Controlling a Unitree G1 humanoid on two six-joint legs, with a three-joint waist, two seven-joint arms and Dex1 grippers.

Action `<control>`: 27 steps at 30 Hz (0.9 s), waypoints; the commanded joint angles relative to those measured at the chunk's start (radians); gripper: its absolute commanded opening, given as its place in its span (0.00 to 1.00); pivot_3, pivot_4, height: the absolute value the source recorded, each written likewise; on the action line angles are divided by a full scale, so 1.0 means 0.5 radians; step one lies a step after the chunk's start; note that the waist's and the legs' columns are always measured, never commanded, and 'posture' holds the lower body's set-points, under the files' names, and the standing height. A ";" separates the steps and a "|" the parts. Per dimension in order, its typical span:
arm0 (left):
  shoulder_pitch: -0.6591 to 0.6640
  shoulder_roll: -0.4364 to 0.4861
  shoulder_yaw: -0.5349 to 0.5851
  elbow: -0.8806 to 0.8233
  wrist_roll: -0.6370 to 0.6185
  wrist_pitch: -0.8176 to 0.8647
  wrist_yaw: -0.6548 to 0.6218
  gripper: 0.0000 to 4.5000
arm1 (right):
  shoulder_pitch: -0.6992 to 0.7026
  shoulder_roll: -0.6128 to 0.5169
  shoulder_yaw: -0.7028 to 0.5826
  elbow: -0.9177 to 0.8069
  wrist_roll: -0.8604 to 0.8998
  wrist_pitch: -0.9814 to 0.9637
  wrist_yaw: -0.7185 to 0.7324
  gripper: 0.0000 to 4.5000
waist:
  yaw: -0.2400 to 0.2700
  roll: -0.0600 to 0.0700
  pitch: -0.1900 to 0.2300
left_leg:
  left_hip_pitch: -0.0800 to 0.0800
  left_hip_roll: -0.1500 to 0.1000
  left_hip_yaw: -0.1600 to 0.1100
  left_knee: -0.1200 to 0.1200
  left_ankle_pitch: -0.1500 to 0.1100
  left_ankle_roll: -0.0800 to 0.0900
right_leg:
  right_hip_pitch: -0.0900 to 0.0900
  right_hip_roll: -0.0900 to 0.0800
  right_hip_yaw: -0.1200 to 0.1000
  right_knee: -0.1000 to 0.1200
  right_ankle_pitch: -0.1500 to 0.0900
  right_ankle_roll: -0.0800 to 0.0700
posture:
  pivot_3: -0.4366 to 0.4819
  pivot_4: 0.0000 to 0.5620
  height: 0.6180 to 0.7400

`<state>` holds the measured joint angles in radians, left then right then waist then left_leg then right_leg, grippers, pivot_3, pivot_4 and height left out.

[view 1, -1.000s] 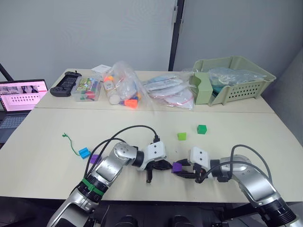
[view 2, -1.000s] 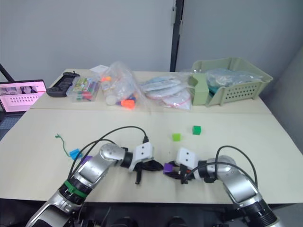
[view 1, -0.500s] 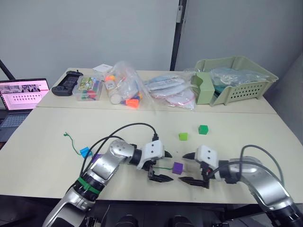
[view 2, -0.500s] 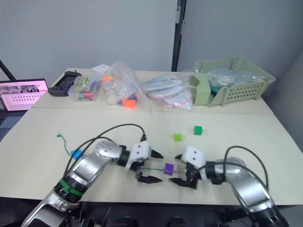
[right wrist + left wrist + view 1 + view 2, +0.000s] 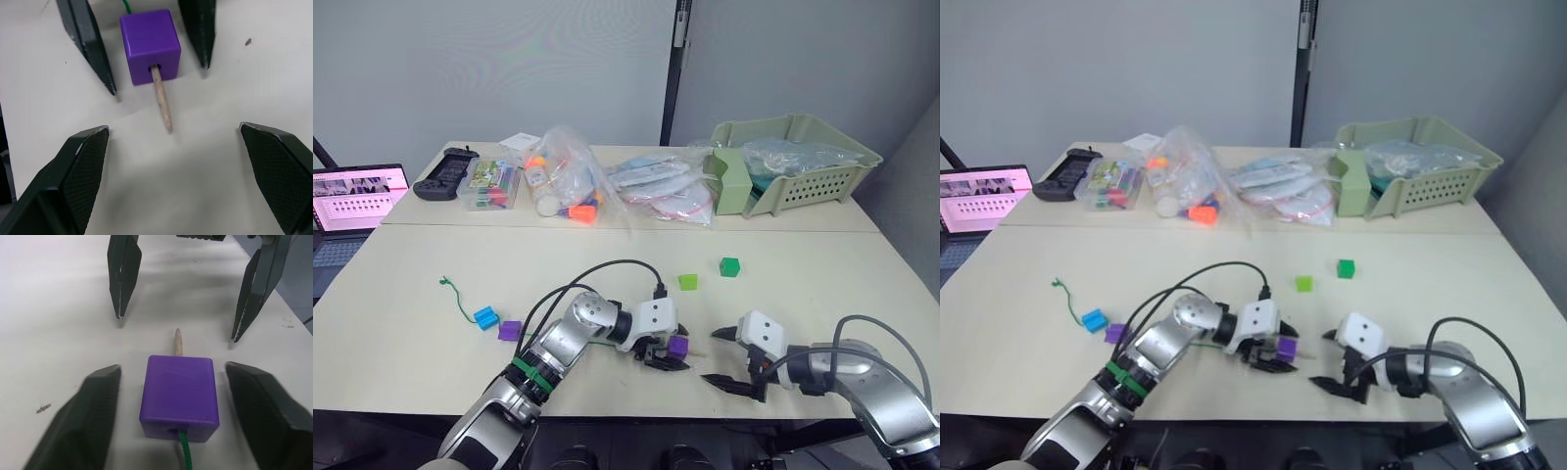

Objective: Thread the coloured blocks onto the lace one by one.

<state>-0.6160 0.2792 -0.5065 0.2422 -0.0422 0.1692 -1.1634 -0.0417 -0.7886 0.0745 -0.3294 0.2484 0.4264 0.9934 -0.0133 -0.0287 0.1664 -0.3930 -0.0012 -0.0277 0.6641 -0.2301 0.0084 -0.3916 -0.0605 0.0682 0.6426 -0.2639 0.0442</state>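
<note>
Listing, near to far:
Right gripper: fingers spread, holding nothing.
Left gripper: fingers spread around small purple plastic cube lying on table.
Thin green lace: through that cube, stiff pale tip protruding.

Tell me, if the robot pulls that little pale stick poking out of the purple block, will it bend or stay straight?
Probably stay straight: the pale tip sticks out of the purple block stiffly. The green cord behind it looks thin and floppy, so it would likely just trail along. The block seems small and light, with flat sides, so it may slide rather than roll.
</note>
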 commanded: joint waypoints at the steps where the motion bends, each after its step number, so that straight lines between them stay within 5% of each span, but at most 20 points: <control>1: -0.020 0.018 0.046 -0.057 -0.028 -0.013 -0.026 0.42 | -0.038 0.010 0.008 0.000 -0.003 -0.049 -0.001 1.00 | -0.001 0.000 0.000 | 0.000 0.000 0.000 0.000 0.000 0.000 | 0.000 0.000 0.000 0.000 0.000 0.000 | 0.48 0.27 1.00; 3: -0.018 0.020 0.049 -0.058 -0.024 -0.010 -0.026 0.29 | -0.055 0.015 0.024 0.021 -0.006 -0.063 0.004 1.00 | 0.000 0.000 0.000 | 0.000 0.000 -0.001 0.000 0.000 0.000 | 0.000 0.000 0.000 0.000 0.000 0.000 | 0.48 0.27 1.00; 5: -0.016 0.018 0.050 -0.059 -0.022 -0.009 -0.028 0.27 | -0.067 0.019 0.036 0.039 -0.009 -0.079 0.007 0.95 | 0.000 0.000 0.000 | 0.000 0.000 -0.001 0.000 0.000 0.000 | 0.000 0.000 0.000 0.000 0.000 0.000 | 0.48 0.27 1.00; 18: 0.017 0.029 0.040 -0.136 -0.031 0.029 -0.067 0.27 | -0.142 0.057 0.121 0.110 -0.060 -0.133 0.010 0.01 | 0.001 0.000 0.000 | 0.000 0.000 -0.001 0.000 0.000 0.000 | 0.000 0.000 0.000 0.000 0.000 0.000 | 0.48 0.27 1.00; 27: 0.083 0.212 0.125 -0.242 -0.082 0.070 -0.151 0.27 | -0.138 0.035 0.126 0.101 -0.056 -0.187 0.052 0.00 | -0.004 0.000 0.000 | 0.001 0.001 -0.002 0.000 0.000 0.000 | 0.000 0.000 0.000 0.001 0.000 0.000 | 0.48 0.27 1.00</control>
<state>-0.5816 0.3648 -0.4705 0.1614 -0.0622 0.1970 -1.2133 -0.1039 -0.7600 0.1493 -0.2662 0.2168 0.3510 1.0145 -0.0155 -0.0286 0.1663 -0.3926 -0.0008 -0.0293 0.6642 -0.2301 0.0084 -0.3918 -0.0604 0.0682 0.6434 -0.2638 0.0440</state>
